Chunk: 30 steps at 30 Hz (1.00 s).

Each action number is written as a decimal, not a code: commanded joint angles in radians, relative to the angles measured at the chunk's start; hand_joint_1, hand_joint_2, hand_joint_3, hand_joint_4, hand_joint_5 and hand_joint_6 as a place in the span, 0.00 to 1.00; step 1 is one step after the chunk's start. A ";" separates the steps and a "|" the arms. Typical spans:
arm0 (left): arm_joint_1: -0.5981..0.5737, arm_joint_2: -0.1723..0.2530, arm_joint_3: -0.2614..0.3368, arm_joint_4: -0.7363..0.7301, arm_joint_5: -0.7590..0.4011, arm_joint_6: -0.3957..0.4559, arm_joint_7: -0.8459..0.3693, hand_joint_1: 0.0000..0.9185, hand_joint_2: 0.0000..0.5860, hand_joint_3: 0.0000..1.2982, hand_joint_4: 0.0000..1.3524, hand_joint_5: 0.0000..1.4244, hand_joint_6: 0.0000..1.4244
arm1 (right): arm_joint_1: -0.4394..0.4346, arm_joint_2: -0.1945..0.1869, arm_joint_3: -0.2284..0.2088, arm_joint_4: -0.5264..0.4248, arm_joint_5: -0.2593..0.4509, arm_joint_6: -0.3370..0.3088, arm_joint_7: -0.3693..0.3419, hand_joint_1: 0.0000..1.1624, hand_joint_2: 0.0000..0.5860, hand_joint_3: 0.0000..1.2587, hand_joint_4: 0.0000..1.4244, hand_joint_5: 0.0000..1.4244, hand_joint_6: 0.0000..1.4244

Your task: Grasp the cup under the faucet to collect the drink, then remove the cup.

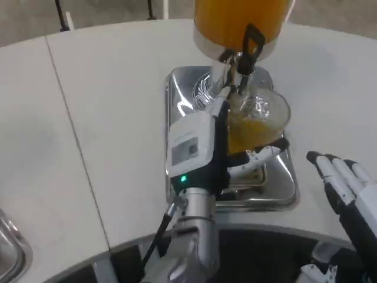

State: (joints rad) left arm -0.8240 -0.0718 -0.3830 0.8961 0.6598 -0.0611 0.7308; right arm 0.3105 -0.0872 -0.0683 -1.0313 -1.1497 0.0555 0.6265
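On my far left I see the rim of a metal tray (9,253) poking in at the lower corner of the white table (100,106), well apart from everything else. Moving right, my left forearm (191,236) rises from the near table edge, a green light glowing on its wrist. My left hand (203,144) stands upright over the silver drip tray (277,188), its white back toward me, and it is closing on the cup (259,121): fingers (262,156) come around the near side of the glass low down. I read that hand as not yet closed around the cup.

The cup is a clear glass with orange drink filling roughly its lower half. It sits above the back part of the drip tray, right under the black-handled faucet (247,50); the spout reaches down to the cup's rim. Above the faucet is the orange juice dispenser (235,20), cut off by the top edge.

Farthest right, my right hand (347,188) hangs near the lower corner, clear of the tray and cup, fingers extended and slightly apart, holding nothing.
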 commanded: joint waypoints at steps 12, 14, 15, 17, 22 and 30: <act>-0.024 -0.159 0.018 0.163 -0.102 -0.012 0.205 0.54 0.13 0.77 0.87 1.00 1.00 | -0.063 -0.002 -0.021 0.007 0.019 0.044 0.073 0.62 0.56 0.00 0.00 0.00 0.09; -0.023 -0.153 0.021 0.173 -0.110 -0.050 0.226 0.56 0.14 0.82 0.90 1.00 1.00 | -0.076 -0.006 -0.020 0.021 0.023 0.048 0.075 0.62 0.56 0.00 0.00 0.00 0.09; -0.023 -0.152 0.022 0.178 -0.113 -0.064 0.230 0.56 0.15 0.84 0.91 1.00 1.00 | -0.080 -0.011 -0.020 0.025 0.022 0.047 0.075 0.62 0.56 0.00 0.00 0.00 0.09; -0.024 -0.149 0.017 0.187 -0.114 -0.078 0.236 0.57 0.15 0.84 0.91 1.00 1.00 | -0.082 -0.013 -0.022 0.030 0.025 0.049 0.072 0.62 0.56 0.00 0.00 0.00 0.09; -0.027 -0.139 0.012 0.199 -0.123 -0.101 0.243 0.58 0.15 0.86 0.92 1.00 1.00 | -0.095 -0.016 -0.023 0.042 0.039 0.063 0.073 0.62 0.56 0.00 0.00 0.00 0.09; -0.004 -0.082 0.000 0.166 -0.110 -0.141 0.260 0.61 0.15 0.88 0.92 1.00 1.00 | -0.119 -0.022 0.021 0.074 0.041 0.065 0.050 0.62 0.56 0.00 0.00 0.00 0.09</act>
State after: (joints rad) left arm -0.8666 -0.0778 -0.3746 1.0668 0.5552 -0.1878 0.9979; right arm 0.1942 -0.1067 -0.0544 -0.9686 -1.1123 0.1167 0.6921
